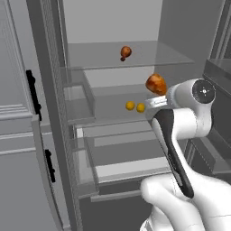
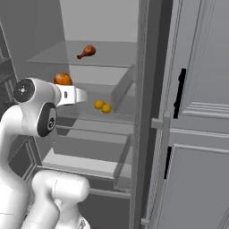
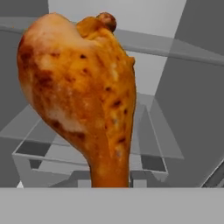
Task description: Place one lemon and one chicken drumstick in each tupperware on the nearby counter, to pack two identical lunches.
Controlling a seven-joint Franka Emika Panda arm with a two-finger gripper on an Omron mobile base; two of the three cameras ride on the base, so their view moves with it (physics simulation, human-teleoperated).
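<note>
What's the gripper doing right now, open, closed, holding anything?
Gripper: closed on a chicken drumstick, held up inside the open fridge.

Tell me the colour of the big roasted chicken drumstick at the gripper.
Golden orange-brown with darker charred speckles and a paler patch; the big roasted chicken drumstick shows best in the hand view.

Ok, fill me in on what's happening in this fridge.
The robot arm is reaching into the open fridge, its gripper shut on a chicken drumstick at the middle shelf; the hand view shows that drumstick close up. Two lemons sit side by side on that shelf. A second drumstick lies on the shelf above.
</note>
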